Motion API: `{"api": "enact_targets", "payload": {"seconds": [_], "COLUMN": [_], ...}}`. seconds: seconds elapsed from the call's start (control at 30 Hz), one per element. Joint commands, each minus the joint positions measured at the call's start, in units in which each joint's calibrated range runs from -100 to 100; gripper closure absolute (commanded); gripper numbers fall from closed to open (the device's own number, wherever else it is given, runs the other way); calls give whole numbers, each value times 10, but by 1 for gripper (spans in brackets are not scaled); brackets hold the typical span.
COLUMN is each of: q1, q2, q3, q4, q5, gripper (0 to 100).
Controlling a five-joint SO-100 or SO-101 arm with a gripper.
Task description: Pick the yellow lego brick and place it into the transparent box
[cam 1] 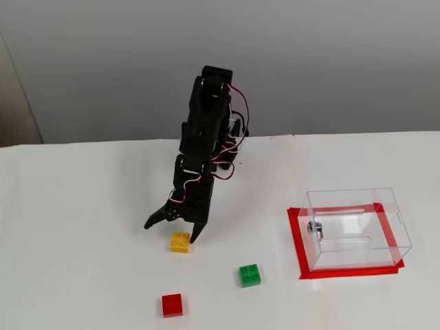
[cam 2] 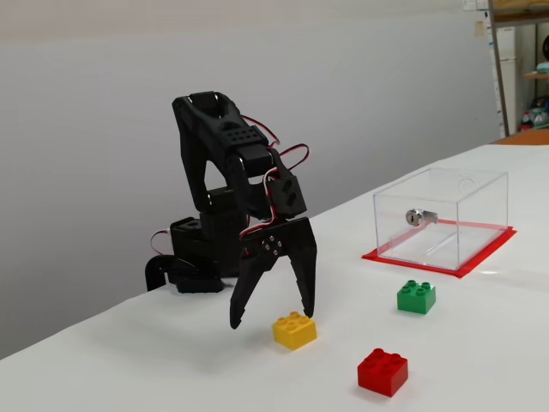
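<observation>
I am holding the tool point(cam 2: 270, 319) wide open and empty just behind the yellow lego brick point(cam 2: 294, 330) on the table point(cam 2: 480, 343); descending off-centre, one finger risks knocking it away.

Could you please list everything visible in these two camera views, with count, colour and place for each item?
yellow lego brick: one, yellow, on the table just below the open pincer.
green brick: one, green, on the table between the yellow brick and the box, nearer the camera in a fixed view.
red brick: one, red, nearest the bottom edge in a fixed view.
transparent box: one, clear, with a small metal fitting on one wall, standing on the table's right side.
red tape: one rectangle, red, on the table around the box's base.
table: one, white.
arm: one, black with red and white wires, at the table's back.
pincer: one, black, open, over the yellow brick.
</observation>
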Motion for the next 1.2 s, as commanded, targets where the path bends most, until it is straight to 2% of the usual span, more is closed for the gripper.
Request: {"api": "enact_targets", "payload": {"seconds": [0.0,0.4,0.93,1.0,1.17], "q1": [-8,-23,-27,-27,-30], "q2": [19,68,96,96,96], "q3": [-24,-77,-69,-72,-74], "q4": [-6,-4,-4,-4,-5], "q5": [2,1,2,2,2], "gripper": [53,53,53,57,74]}}
